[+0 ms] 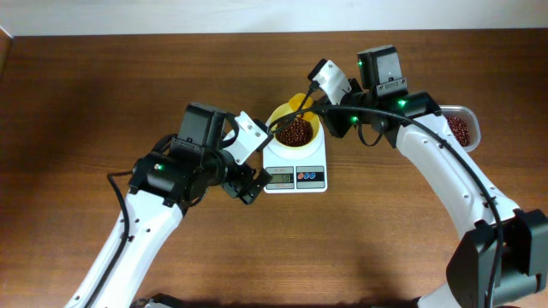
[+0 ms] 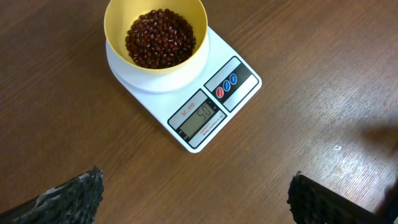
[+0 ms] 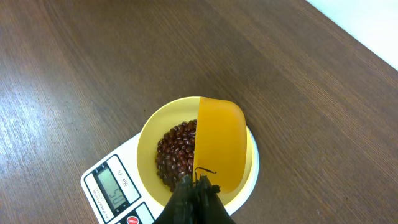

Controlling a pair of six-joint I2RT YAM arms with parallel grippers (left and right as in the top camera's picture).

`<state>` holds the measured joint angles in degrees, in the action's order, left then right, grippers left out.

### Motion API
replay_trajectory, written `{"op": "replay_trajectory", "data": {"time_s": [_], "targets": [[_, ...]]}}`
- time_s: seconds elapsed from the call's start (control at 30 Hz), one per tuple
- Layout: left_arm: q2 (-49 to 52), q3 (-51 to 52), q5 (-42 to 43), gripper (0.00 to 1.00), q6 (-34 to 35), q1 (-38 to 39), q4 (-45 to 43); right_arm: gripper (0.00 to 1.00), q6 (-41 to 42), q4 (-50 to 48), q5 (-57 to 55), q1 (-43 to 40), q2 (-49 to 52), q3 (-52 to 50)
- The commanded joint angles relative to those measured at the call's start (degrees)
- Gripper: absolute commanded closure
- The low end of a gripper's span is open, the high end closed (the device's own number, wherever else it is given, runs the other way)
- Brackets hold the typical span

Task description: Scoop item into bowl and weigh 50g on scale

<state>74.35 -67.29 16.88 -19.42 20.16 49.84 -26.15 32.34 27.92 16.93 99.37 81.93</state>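
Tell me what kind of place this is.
Probably a robot test bench rather than a real kitchen. A wooden table carries a kitchen scale with a bowl of beans, flanked by two robot arms, one holding a scoop.

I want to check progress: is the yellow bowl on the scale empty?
No, the bowl on the scale holds many dark reddish-brown beans.
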Motion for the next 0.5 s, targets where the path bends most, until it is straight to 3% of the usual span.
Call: {"op": "replay_trajectory", "data": {"time_s": [0.0, 0.23, 0.47], "targets": [[-0.92, 0.15, -0.20, 0.01, -0.85, -0.09, -0.11, 0.96, -0.42, -0.17, -0.11, 0.04, 0.44, 0.35], [-0.92, 0.15, -0.20, 0.01, -0.85, -0.09, -0.11, 0.96, 0.55, -0.20, -0.07, -0.07, 0.44, 0.35], [-0.92, 0.15, -0.20, 0.01, -0.85, -0.09, -0.11, 0.96, 19.41, -0.20, 10.29, -1.44, 0.44, 0.35]]}}
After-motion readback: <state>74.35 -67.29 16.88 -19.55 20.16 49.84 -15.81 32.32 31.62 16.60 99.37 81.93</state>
